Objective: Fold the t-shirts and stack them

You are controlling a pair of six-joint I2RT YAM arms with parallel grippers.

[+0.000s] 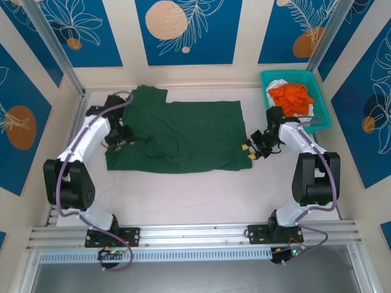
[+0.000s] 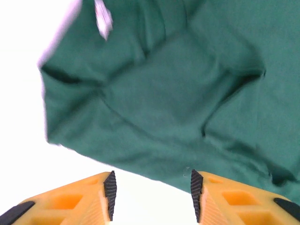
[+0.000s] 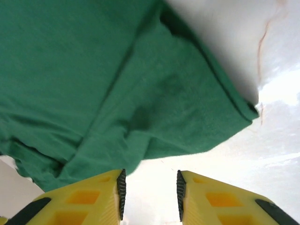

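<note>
A large dark green t-shirt (image 1: 183, 134) lies spread across the middle of the white table (image 1: 195, 195), its neck end to the left. My left gripper (image 1: 125, 139) hovers over the shirt's left part. In the left wrist view it stands open (image 2: 153, 192), and the green cloth (image 2: 178, 93) has its edge just reaching the right pad with nothing held. My right gripper (image 1: 249, 151) sits at the shirt's right corner. It is open (image 3: 150, 192) over bare table, the cloth's corner (image 3: 178, 112) just ahead of it. An orange t-shirt (image 1: 292, 96) and a white one (image 1: 278, 84) lie crumpled in the basket.
The teal mesh basket (image 1: 320, 104) stands at the back right, close behind my right arm. Aluminium posts and patterned blue walls enclose the table on three sides. Bare white surface stretches in front of the shirt towards the arm bases.
</note>
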